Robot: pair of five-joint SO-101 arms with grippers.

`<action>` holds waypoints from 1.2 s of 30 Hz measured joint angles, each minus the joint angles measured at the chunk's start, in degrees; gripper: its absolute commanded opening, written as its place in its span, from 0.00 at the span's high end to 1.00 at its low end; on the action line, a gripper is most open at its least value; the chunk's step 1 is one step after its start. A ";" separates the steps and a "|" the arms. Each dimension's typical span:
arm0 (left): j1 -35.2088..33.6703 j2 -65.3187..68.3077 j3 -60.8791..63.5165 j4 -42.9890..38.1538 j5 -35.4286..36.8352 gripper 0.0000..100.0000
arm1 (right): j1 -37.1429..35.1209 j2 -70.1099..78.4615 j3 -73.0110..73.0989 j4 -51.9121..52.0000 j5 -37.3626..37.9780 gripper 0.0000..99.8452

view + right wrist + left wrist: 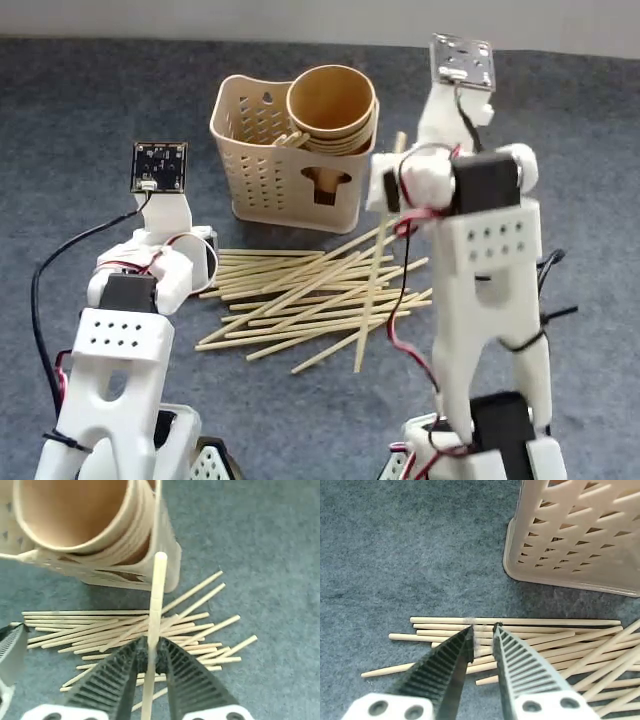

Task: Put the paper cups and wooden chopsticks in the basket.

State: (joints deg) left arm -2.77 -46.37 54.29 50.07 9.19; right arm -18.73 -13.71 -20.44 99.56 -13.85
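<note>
Wooden chopsticks [310,300] lie in a loose, crossing pile on the grey carpet [90,120], just in front of the perforated plastic basket [265,185]. The stacked paper cups [330,100] already sit inside the basket, with a few sticks beside them. The right gripper [151,652] is clamped on a single chopstick [159,590], held part-way along its length and lifted over the pile, its free end pointing toward the basket. The left gripper [482,630] hovers over the end of the pile on its own side, its jaws a little apart and holding nothing.

The sticks look light, stiff, thin and smooth. One would probably roll or pivot in a loose pinch, so a firm grip near the middle should keep it from swinging. Because they overlap, the top, free-lying sticks look easiest to lift without dragging their neighbours.
</note>
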 measured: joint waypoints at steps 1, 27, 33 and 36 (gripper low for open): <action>0.00 0.00 0.00 0.00 0.00 0.92 | -1.32 -1.23 0.00 -0.70 0.00 0.99; 0.00 0.00 0.00 0.00 0.00 0.92 | -11.96 -6.86 0.35 -57.05 0.00 0.99; 0.00 0.00 0.00 0.00 0.00 0.92 | -11.96 -6.86 2.29 -70.07 0.00 0.99; 0.00 0.00 0.00 0.00 0.00 0.92 | -12.04 -6.07 5.36 -77.27 3.60 0.99</action>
State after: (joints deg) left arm -2.77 -46.37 54.29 50.07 9.19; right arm -30.77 -19.78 -15.08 22.29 -10.24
